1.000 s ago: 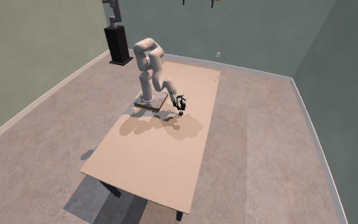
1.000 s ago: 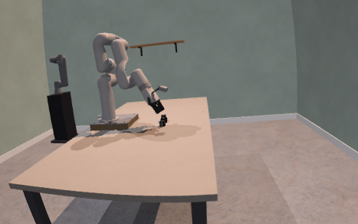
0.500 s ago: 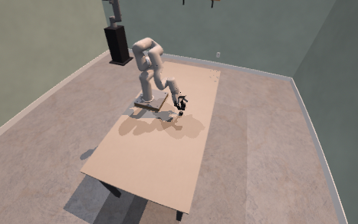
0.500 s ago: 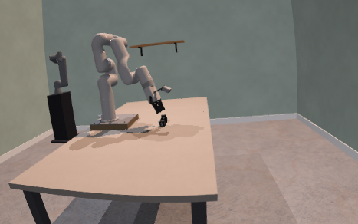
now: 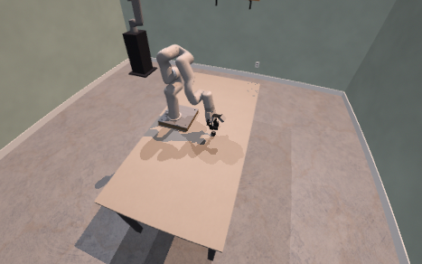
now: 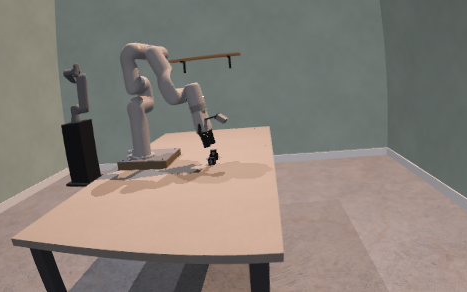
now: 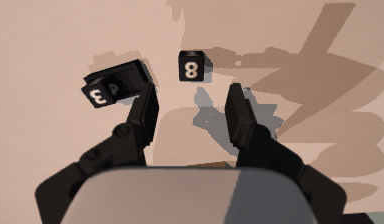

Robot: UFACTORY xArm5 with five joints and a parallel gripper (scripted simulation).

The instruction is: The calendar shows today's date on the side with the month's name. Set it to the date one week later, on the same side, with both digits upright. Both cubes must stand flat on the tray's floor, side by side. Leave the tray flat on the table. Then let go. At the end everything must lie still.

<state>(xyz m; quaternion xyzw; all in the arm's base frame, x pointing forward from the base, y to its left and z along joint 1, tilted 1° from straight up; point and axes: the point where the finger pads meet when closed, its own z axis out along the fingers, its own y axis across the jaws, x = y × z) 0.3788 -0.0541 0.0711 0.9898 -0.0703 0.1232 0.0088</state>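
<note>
In the wrist view a loose black cube (image 7: 191,66) stands on the table, showing a white 8. It lies just ahead of my gripper (image 7: 192,90), between the lines of the two fingers. To the left lies the small black tray (image 7: 124,74). A second black cube (image 7: 96,95) sits at the tray's left end and shows a 3 that reads turned around. My left finger partly covers the tray. My gripper (image 5: 214,123) (image 6: 207,139) is open and empty. It hangs a little above the table and the small dark pieces (image 6: 212,157).
The arm's base plate (image 5: 178,120) (image 6: 149,158) stands on the long tan table (image 5: 180,194) (image 6: 174,220), left of the pieces. A black pedestal (image 6: 80,152) with a second arm stands on the floor beyond the table. A shelf (image 6: 204,58) hangs on the back wall.
</note>
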